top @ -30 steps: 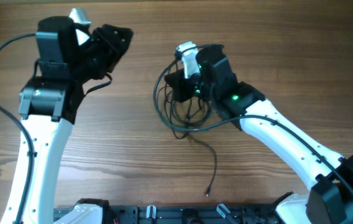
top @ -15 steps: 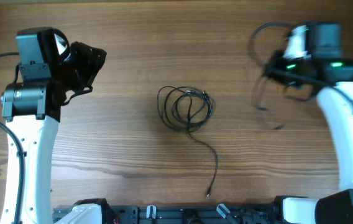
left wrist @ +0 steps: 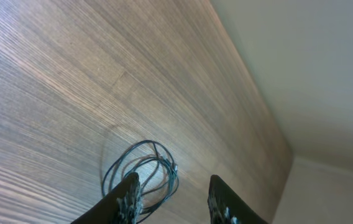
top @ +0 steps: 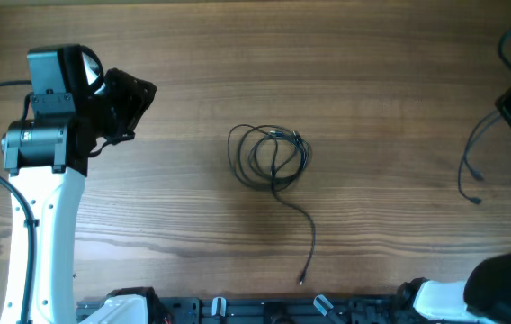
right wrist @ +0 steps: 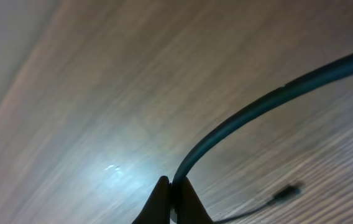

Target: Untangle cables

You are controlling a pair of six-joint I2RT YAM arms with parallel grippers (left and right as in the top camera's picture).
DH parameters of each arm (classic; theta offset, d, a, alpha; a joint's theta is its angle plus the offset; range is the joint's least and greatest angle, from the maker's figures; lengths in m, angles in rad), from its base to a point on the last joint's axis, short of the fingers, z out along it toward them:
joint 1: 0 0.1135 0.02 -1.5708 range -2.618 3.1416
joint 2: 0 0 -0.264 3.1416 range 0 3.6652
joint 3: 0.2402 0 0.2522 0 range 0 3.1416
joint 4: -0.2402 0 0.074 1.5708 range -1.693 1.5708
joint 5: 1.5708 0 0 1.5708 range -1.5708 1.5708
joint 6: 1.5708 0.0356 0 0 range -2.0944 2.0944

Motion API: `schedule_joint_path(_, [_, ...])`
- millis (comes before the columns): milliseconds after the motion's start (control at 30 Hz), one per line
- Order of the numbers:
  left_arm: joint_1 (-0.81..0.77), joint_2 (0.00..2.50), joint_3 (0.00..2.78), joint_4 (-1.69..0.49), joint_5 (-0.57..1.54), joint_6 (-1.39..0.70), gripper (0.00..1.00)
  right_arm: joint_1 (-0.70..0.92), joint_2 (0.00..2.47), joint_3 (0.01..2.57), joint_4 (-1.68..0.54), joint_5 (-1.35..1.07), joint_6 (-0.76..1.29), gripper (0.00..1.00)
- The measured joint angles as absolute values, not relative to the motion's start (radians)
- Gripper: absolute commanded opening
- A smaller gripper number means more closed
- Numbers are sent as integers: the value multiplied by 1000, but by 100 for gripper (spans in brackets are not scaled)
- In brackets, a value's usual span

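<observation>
One cable is sitting on the wooden desk (top: pixel 192 54), and another is held in the air. Over at the left, the left gripper (top: pixel 137 101) is hovering with its fingers spread, holding nothing. At the middle, one coiled cable (left wrist: pixel 142 168) is lying in loose loops, its tail trailing toward the near edge. At the far right, the right gripper (right wrist: pixel 171 194) is pinching a second cable (right wrist: pixel 238 121), whose loose end is hanging over the desk.

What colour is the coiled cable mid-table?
The coiled cable is black; the overhead view shows it best.
</observation>
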State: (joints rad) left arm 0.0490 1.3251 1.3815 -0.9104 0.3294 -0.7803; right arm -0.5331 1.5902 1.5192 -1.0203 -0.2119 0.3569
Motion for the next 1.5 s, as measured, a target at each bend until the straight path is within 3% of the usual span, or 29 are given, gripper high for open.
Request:
schedule_joint_path(167, [49,1325,1382,-959,290,-715,39,-544,1695,1519,-1021,-171,336,5])
schedule_joint_path(200, [49,1325,1382,-980,266,-699,39,-544,1712,1519,-1021,-166,335,10])
schedule_joint_path(233, [49,1325,1382,-996,249,-688,39,-544,1728,1519,-1018,-162,334,26])
schedule_joint_path(267, [49,1325,1382,-1012,229,-680,39,-544,1743,1519,-1010,-155,330,74])
schedule_joint_path(300, [49,1325,1382,-1026,215,-672,39,-544,1755,1519,-998,-154,328,100])
schedule_joint_path(667, [49,1325,1382,-1037,175,-629,39,-544,1773,1519,-980,-167,305,100])
schedule_joint_path(1033, [49,1325,1382,-1040,168,-628,39,-544,1773,1475,-1341,52,517,100])
schedule_joint_path(1133, [49,1325,1382,-1040,168,-628,38,-544,1773,1467,-1379,-13,497,100])
schedule_joint_path(1333, [49,1325,1382,-1040,168,-625,38,-544,1773,1464,-1322,-452,260,100])
schedule_joint_path(1500, [49,1325,1382,-1048,168,-625,39,-544,1773,1464,-1259,-355,339,100])
